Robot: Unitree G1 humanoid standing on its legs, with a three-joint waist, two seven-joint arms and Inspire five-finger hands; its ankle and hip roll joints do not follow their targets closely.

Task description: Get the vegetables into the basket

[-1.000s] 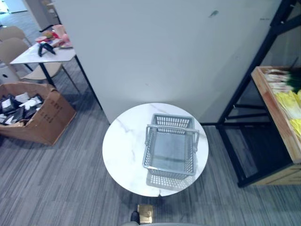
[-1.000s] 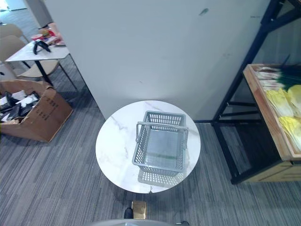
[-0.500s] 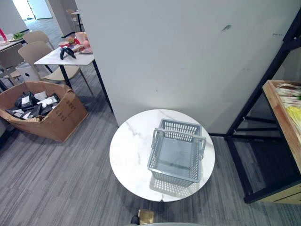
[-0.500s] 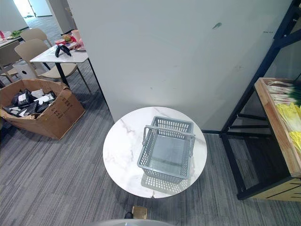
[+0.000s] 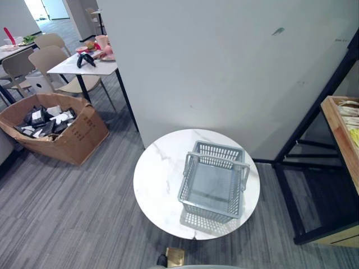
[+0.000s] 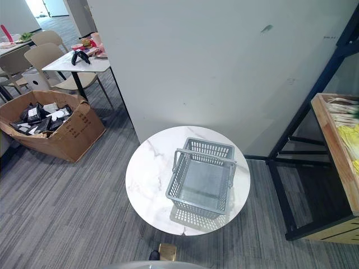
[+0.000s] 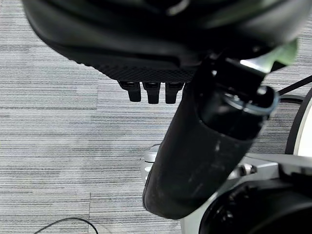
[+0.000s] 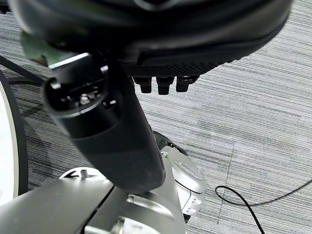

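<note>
left eye view: grey plastic basket (image 5: 213, 182) sits on a round white marble table (image 5: 160, 179), toward the table's right half, its handle lying across the top near the far rim. nothing inside the basket. a wooden crate (image 5: 343, 126) on a black metal rack (image 5: 305, 140) stands at the right edge, well apart from the table; a sliver of pale and yellow vegetables (image 5: 353, 120) shows in it. far left, a cardboard box (image 5: 59, 129) of dark and white items on the grey carpet (image 5: 61, 207); behind it a white table (image 5: 84, 64) with clutter and beige chairs (image 5: 47, 59). a white wall panel (image 5: 224, 61) rises behind the round table.

right eye view: same layout, but more of the crate comes in: pale stalks with green tops at the far end, yellow vegetables nearer. vegetables lie in the crate, none in the basket.

left wrist view: left hand (image 7: 195, 146) hangs over the carpet, thumb standing out thick and straight, fingertips (image 7: 152, 92) in a short row past the palm, relaxed and slack, holding nothing. table edge curves in at one side.

right wrist view: right hand (image 8: 117, 131) likewise above the carpet, thumb extended, fingertips (image 8: 165, 85) loose in a row, nothing in its grasp. the round table's dark rim shows at the side.
</note>
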